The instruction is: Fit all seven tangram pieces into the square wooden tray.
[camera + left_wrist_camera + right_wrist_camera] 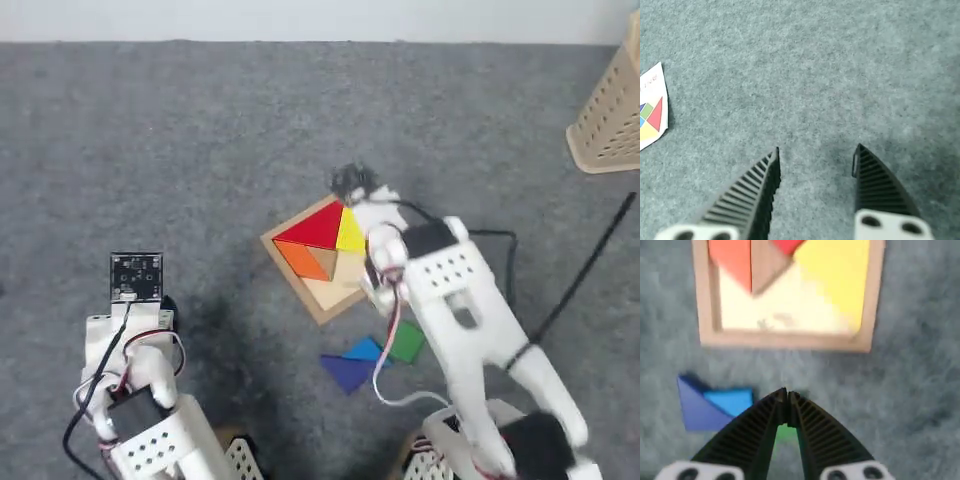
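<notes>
Grey carpet point(200, 130) under wooden tray point(785, 340); right gripper point(786, 392) pinched shut, empty, above green piece point(406, 342), left gripper point(816, 155) agape, empty; likely light, stiff, best nipped across its edges.

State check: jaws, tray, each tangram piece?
Left gripper: jaws open, empty.
Right gripper: jaws shut.
Tray: partly filled.
Red piece: in tray.
Yellow piece: in tray.
Orange piece: in tray.
Brown piece: in tray.
Dark blue piece: outside, on carpet.
Light blue piece: outside, on carpet.
Green piece: outside, on carpet.
</notes>
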